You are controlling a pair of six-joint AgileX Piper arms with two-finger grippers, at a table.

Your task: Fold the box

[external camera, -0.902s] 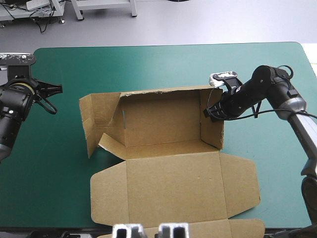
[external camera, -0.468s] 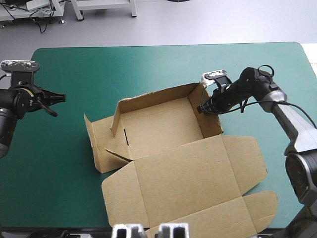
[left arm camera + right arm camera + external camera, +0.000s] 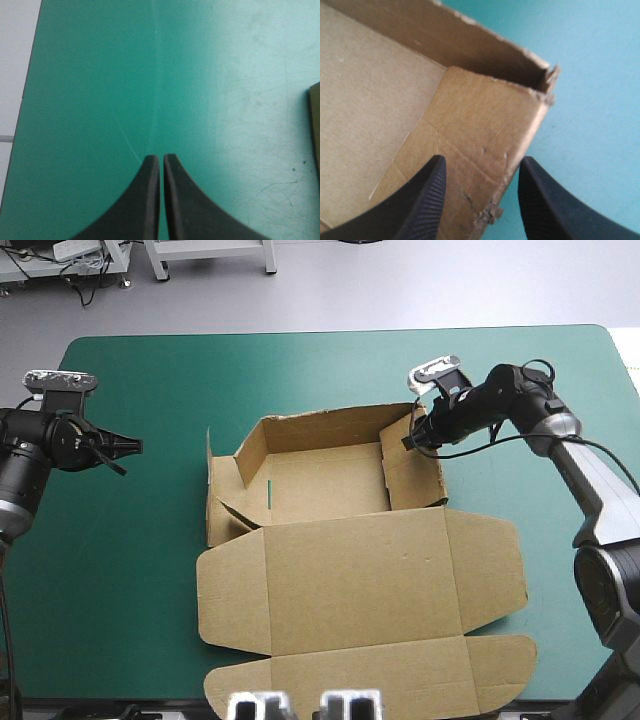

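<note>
box: light, stiff board, bends at creases | I'd pinch right wall top edge | right gripper spread astride it | left gripper pressed together, well apart

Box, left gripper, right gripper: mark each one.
box (image 3: 325,485): high view, floor of the open tray.
left gripper (image 3: 161,158): left wrist view, between its shut fingertips.
right gripper (image 3: 481,162): right wrist view, midway between its spread fingertips, astride the box's wall.

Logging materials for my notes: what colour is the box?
The box is plain brown, unprinted; clearest in the high view.
</note>
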